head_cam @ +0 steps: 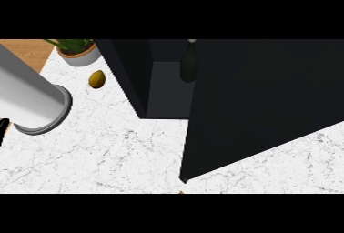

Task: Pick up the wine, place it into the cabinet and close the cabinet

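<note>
Head view shows me the wine (189, 63) already standing inside the cabinet (144, 82); its door (262, 104) hangs open, and I can see only a sliver of my left hand.

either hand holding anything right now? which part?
Cannot be told. Only a sliver of the left hand shows at the left edge; the right is out of view. The dark wine bottle stands unheld inside the black cabinet.

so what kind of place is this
Probably a kitchen counter: a white marble top carries a dark cabinet with its door open and a wine bottle standing inside. A potted plant and a small yellow fruit sit nearby.
</note>
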### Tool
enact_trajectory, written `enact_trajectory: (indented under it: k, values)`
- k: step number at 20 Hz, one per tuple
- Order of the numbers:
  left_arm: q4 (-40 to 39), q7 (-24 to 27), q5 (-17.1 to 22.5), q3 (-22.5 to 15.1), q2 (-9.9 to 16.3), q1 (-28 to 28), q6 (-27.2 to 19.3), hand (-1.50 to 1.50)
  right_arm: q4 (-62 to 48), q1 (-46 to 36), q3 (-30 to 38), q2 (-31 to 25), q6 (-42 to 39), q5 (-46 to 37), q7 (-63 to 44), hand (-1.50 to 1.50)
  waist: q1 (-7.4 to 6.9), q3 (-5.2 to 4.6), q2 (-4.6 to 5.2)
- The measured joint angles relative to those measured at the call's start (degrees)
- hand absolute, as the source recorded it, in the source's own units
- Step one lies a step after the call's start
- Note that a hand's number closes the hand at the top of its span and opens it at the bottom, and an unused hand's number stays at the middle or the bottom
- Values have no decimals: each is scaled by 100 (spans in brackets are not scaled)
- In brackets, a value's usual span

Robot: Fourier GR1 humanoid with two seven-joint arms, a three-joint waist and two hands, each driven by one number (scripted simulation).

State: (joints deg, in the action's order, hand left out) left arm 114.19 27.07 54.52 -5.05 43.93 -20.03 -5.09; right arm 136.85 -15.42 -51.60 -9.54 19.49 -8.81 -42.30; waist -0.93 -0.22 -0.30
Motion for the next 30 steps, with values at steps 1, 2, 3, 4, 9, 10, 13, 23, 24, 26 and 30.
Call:
enact_trajectory:
  k: [1, 2, 3, 4, 9, 10, 13, 23, 24, 26, 30]
  values:
    - [-37, -34, 17, 21, 4, 62, 41, -150, -39, -155, -7, -46, 89, 51, -38, 150, -8, -1, 7]
    - [-67, -45, 17, 9, -12, 88, 91, -150, -83, -309, -8, -80, 179, 131, -61, 150, -26, -1, 15]
    - [-90, -66, -5, -28, -41, 152, 78, -150, -118, -452, -37, -123, 276, 204, -57, 150, -36, -2, 23]
    - [-88, -114, 3, -43, -71, 222, 43, -150, -157, -572, -40, -161, 353, 306, -34, 150, -40, 0, 29]
    - [37, -261, 26, -61, -127, 269, 2, -150, -545, -1380, 220, -77, 718, 819, -131, 150, -132, 0, 41]
    - [35, -262, -2, -72, -159, 293, -15, -150, -791, -1616, 300, 83, 782, 907, -95, 150, -139, 3, 44]
    - [17, -318, -23, -95, -217, 381, -53, -150, -1630, -2524, 640, 527, 1015, 1207, -34, 150, -179, 3, 55]
    - [-288, -430, -170, -30, -473, 637, -94, -150, -4272, -4926, 1844, 895, 900, 1939, 605, 150, -96, 11, 51]
    - [-295, -419, -200, -44, -509, 638, -81, -150, -4554, -5053, 1897, 905, 844, 1892, 722, 150, -93, 12, 51]
    - [-230, -455, -259, -26, -549, 611, -111, -150, -5014, -5262, 2015, 925, 784, 1869, 917, 150, -84, 14, 48]
    - [-269, -482, -428, -57, -696, 709, -181, -150, -5905, -5455, 2491, 921, 383, 1933, 1412, 150, -48, 14, 53]
